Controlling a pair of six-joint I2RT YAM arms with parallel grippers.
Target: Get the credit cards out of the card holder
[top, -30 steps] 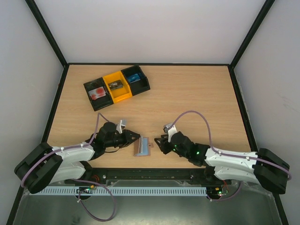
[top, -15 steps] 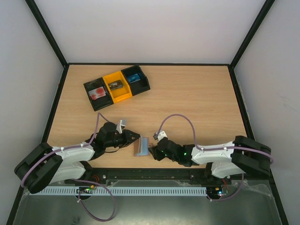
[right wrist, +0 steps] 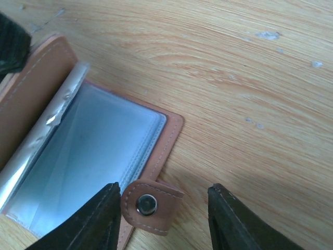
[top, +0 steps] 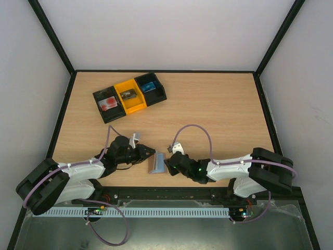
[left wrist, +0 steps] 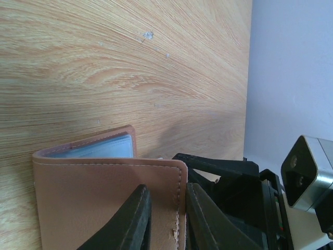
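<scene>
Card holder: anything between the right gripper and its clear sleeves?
Nothing visible blocks it. The open brown leather-like card holder lies right ahead of the right gripper, whose black fingers straddle its snap tab. The clear plastic sleeves are exposed; the left gripper rests against the cover.

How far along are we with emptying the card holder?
Done: the brown leather-like folding card holder is unsnapped and open, its clear plastic sleeves showing. In hand: the left gripper rests against one cover; the right gripper hangs open at the snap tab. Left: no card shows outside the holder yet.
</scene>
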